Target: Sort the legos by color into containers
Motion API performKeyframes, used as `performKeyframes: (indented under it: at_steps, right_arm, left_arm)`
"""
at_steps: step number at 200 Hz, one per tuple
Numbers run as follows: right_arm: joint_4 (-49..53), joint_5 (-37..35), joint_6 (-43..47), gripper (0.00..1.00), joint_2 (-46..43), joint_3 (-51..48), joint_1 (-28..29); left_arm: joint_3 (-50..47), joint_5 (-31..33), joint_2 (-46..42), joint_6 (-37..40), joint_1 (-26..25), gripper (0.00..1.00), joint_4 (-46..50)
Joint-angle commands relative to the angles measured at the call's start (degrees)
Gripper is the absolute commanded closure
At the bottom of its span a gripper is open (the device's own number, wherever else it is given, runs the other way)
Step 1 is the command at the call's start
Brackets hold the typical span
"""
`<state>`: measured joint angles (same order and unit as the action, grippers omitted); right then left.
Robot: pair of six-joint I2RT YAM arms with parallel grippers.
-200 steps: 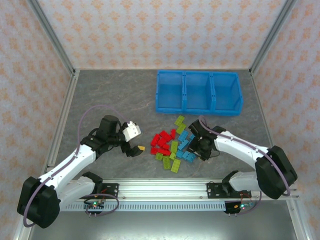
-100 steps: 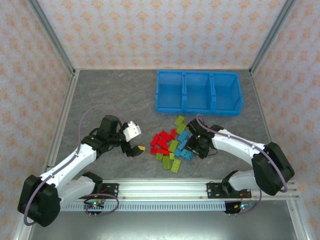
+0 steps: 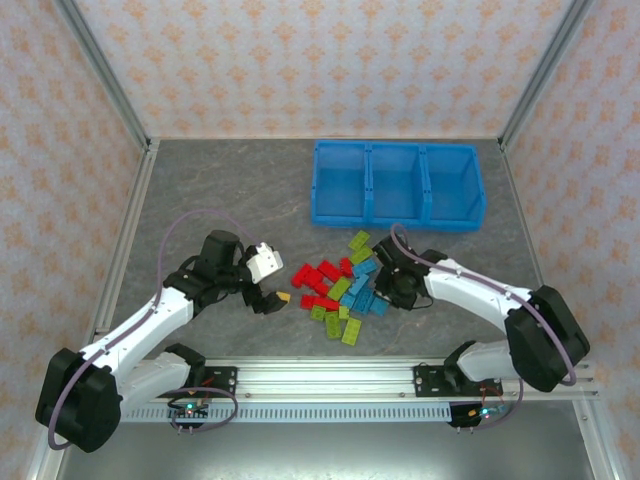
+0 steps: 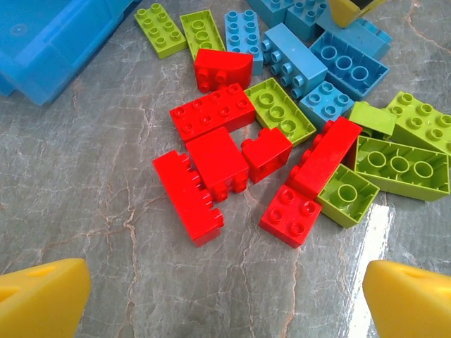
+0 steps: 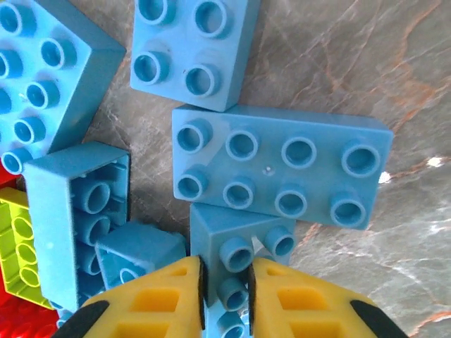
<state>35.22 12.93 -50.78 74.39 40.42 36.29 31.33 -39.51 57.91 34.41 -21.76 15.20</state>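
The legos (image 3: 342, 290) lie in a loose pile of red, lime green and light blue bricks in front of the three joined blue containers (image 3: 397, 185). My right gripper (image 5: 225, 296) is down in the pile's right side (image 3: 386, 291), shut on a light blue brick (image 5: 236, 257) whose studs show between the yellow fingers (image 5: 165, 299). Other light blue bricks (image 5: 282, 165) lie close around it. My left gripper (image 4: 225, 303) stands wide open over bare table, left of the pile (image 3: 277, 288). Red bricks (image 4: 211, 158) lie just ahead of it.
The containers' corner (image 4: 49, 42) shows at the upper left of the left wrist view. Grey marbled table (image 3: 220, 200) stretches left of the pile. Metal frame posts and patterned walls ring the table.
My right gripper has pushed slightly up into the pile, nudging blue and red bricks leftward. The left arm has hardly moved.
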Motion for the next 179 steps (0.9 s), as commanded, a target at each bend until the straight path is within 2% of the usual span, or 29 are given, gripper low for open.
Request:
performKeyframes:
  at_steps: [1, 25, 63, 78, 91, 121, 142, 156, 179]
  right_arm:
    - [8.3, -7.7, 0.6, 0.79, -6.1, -0.9, -0.2]
    - [11.5, -10.7, 1.3, 0.79, -10.0, 1.1, -0.3]
    - [16.4, -15.5, 4.4, 0.80, -10.8, 8.6, -1.4]
    - [17.9, -17.6, 7.2, 0.80, -10.6, 13.4, -4.2]
    - [18.0, -18.1, 11.6, 0.80, -9.4, 17.9, -9.0]
    - [16.2, -17.8, 21.9, 0.80, -1.5, 28.3, -22.3]
    - [12.2, -14.5, 25.4, 0.80, 6.4, 34.5, -29.7]
    - [10.5, -11.4, 26.1, 0.80, 13.0, 39.0, -33.1]
    - [9.9, -7.5, 26.7, 0.80, 23.9, 47.2, -35.4]
  left_arm:
    - [1.4, 1.4, 0.4, 0.1, -0.5, 0.00, -0.9]
    - [1.7, 1.5, 0.8, 0.0, -0.5, 0.00, -0.8]
    - [1.9, 1.7, 1.1, -0.1, -0.6, 0.00, -0.7]
    - [1.9, 1.8, 1.1, -0.1, -0.6, 0.00, -0.9]
    - [2.0, 1.8, 1.2, -0.2, -0.6, 0.00, -0.9]
    - [1.9, 2.0, 1.4, -0.2, -0.7, 0.00, -1.0]
    - [1.5, 2.1, 0.9, -0.6, -0.7, 0.00, -2.4]
    - [1.5, 2.4, 0.5, -1.5, -0.7, 0.00, -3.2]
    - [1.2, 4.1, -0.4, -3.9, -0.7, 0.00, -4.7]
